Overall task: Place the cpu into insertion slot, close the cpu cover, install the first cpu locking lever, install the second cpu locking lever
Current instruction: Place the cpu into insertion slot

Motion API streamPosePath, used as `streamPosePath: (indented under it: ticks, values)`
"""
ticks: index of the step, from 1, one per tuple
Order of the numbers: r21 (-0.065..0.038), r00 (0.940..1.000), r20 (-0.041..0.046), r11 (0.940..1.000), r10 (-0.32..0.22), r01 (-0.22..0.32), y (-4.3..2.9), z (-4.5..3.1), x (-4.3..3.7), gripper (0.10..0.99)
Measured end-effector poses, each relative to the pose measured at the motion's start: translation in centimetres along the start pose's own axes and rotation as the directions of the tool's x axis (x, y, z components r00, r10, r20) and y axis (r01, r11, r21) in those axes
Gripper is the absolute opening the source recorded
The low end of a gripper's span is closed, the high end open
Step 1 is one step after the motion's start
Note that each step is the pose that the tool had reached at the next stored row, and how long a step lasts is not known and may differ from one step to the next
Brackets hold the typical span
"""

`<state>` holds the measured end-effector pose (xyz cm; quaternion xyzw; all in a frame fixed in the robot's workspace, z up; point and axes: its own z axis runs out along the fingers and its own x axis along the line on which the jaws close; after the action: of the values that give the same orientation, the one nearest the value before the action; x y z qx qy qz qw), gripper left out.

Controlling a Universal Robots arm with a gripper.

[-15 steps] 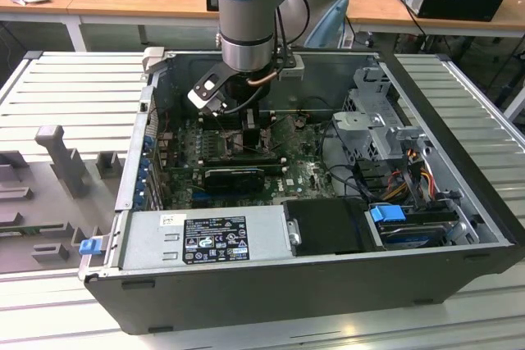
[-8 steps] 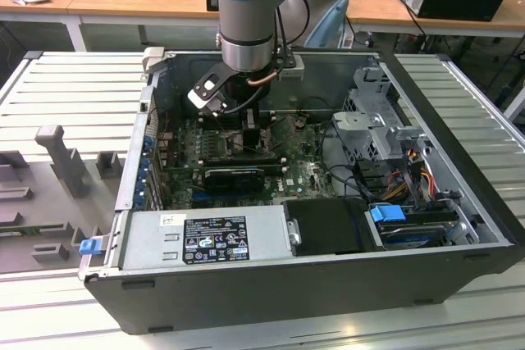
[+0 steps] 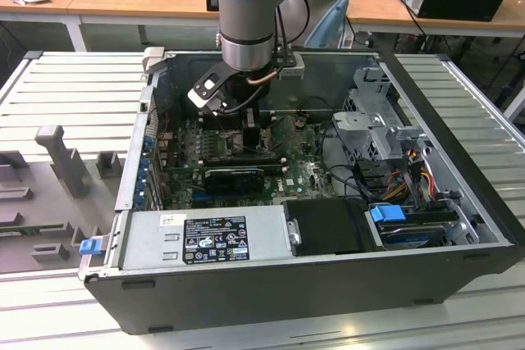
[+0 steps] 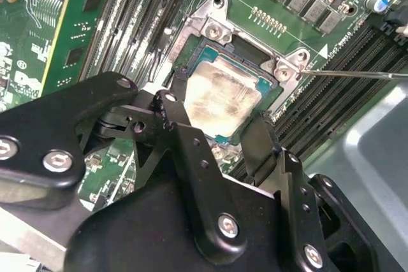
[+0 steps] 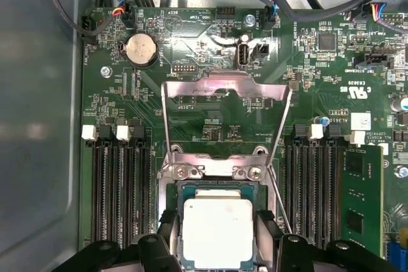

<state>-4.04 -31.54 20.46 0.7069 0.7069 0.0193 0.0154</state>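
- Silver-grey, flat square cpu [image 5: 218, 224] lies seated inside the metal-rimmed square insertion slot [image 5: 217, 186].
- Black pincer [image 5: 217, 240] is released, its fingers [image 5: 164, 240] flanking the slot, just clear of the chip.
- Thin silvery windowed cpu cover [image 5: 224, 87] stands raised at the slot's hinged edge.

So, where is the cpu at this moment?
In both wrist views the cpu lies in the insertion slot, between the two banks of memory slots, close to the gripper; the cpu cover stands open.
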Motion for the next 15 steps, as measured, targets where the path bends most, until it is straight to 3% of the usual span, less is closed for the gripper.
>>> streamPosePath:
  ticks: [2, 4, 7, 8, 11, 15]
  values:
    - [0.000, 1.0000, 0.0000, 1.0000, 0.000, 0.000, 0.02, -0.34, 0.00, 0.588]
    - [0.000, 1.0000, 0.0000, 1.0000, 0.000, 0.000, 0.03, -0.52, 0.00, 0.463]
    - [0.000, 1.0000, 0.0000, 1.0000, 0.000, 0.000, 0.04, -0.70, 0.01, 0.400]
    - [0.000, 1.0000, 0.0001, 1.0000, 0.000, 0.000, 0.04, -0.78, 0.01, 0.282]
    - [0.000, 1.0000, 0.0006, 1.0000, 0.000, 0.000, 0.05, -0.99, 0.01, 0.106]
    - [0.000, 1.0000, 0.0007, 1.0000, 0.000, 0.000, 0.06, -1.12, 0.01, 0.106]
